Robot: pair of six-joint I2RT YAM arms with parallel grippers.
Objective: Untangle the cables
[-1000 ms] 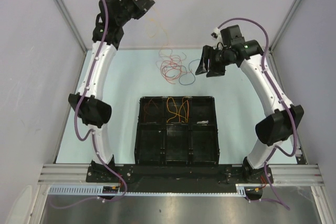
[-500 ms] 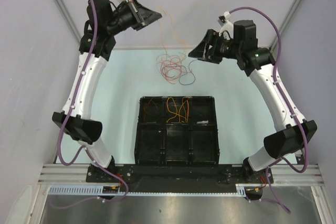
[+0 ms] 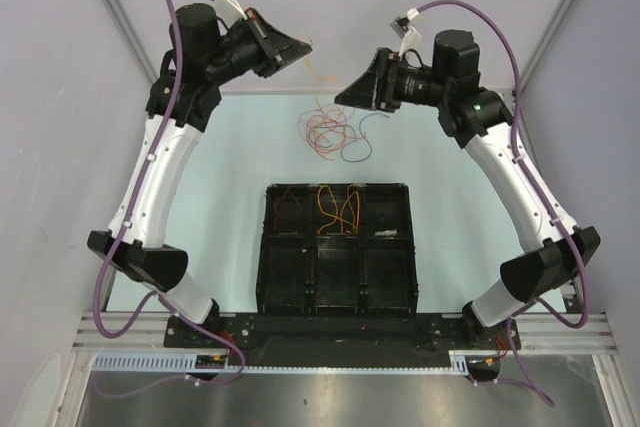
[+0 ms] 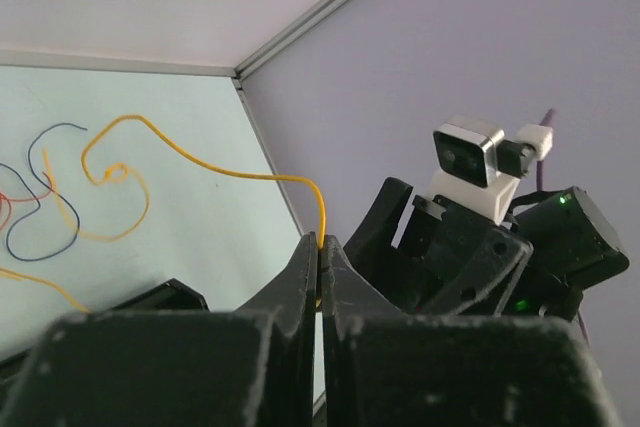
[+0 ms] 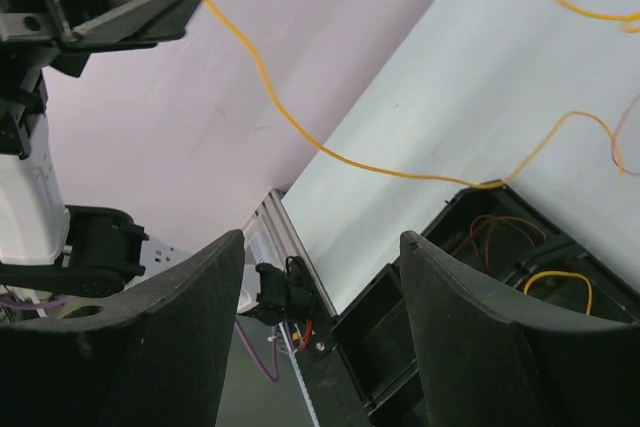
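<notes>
Right, status at this moment.
top view, left fingers [image 3: 292, 47]: raised at upper left of centre, pinching one orange cable [image 3: 318, 77] that drops to the cable pile [image 3: 330, 132] on the worktop [image 3: 240, 157], above centre.
top view, right fingers [image 3: 358, 93]: spread, empty, just right of that strand.
top view, tray [image 3: 338, 297]: centre; orange loops in the top-middle cell, darker ones top-left.
left wrist, left fingers [image 4: 305, 267]: pressed together on the orange cable [image 4: 200, 162]; dark blue cable [image 4: 40, 252] lies loose at the left edge.
right wrist, right fingers [image 5: 190, 327]: apart, nothing between; orange cable [image 5: 290, 122] crosses from upper left towards the tray [image 5: 365, 322].
risk: pulled higher, the strand likely drags or tightens the pile, since it runs into the loops; thin wire may slip the pinch.
count: finger pairs 2, tray 1, lifted cable 1; pile strands overlap, can't count.
</notes>
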